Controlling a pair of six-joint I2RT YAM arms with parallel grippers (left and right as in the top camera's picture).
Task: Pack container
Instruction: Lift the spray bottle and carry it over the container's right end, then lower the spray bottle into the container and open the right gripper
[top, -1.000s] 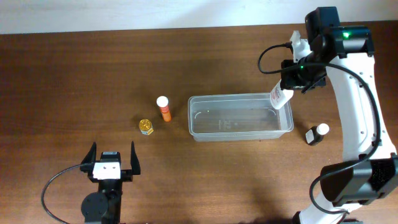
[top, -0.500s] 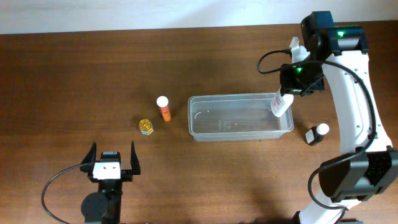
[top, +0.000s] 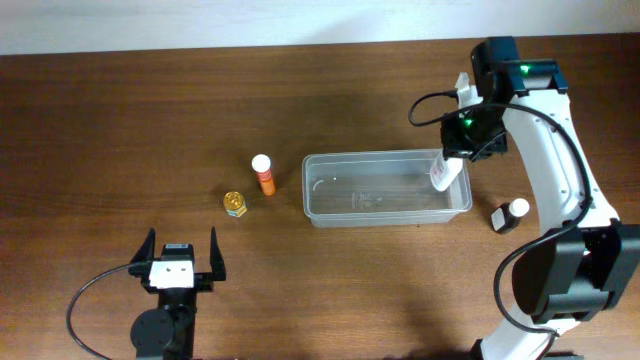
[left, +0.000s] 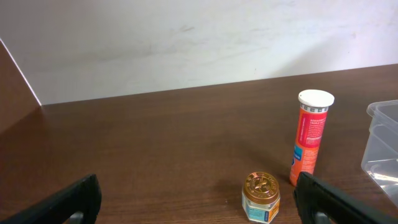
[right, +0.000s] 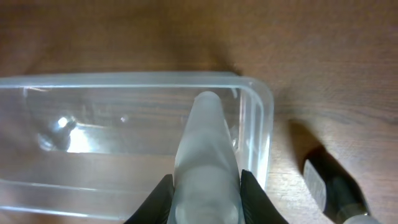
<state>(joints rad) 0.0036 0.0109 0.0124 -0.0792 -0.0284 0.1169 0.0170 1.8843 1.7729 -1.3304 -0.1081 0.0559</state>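
The clear plastic container (top: 385, 188) lies in the middle of the table and is empty. My right gripper (top: 455, 150) is shut on a white tube (top: 444, 171) and holds it over the container's right end, tip pointing down inside. In the right wrist view the tube (right: 205, 155) sits between the fingers (right: 205, 196) above the container (right: 124, 134). An orange tube with a white cap (top: 264, 174) and a small gold-lidded jar (top: 234, 203) stand left of the container. My left gripper (top: 180, 260) is open and empty near the front edge; the jar (left: 261, 196) and orange tube (left: 309, 137) stand ahead and to the right of its fingers.
A small dark bottle with a white cap (top: 509, 214) lies on the table right of the container, also seen in the right wrist view (right: 333, 186). A pale wall runs along the table's far edge.
My right gripper has moved left and down with the white tube, bringing its tip from the container's right rim to inside the right end. The left arm has not moved.
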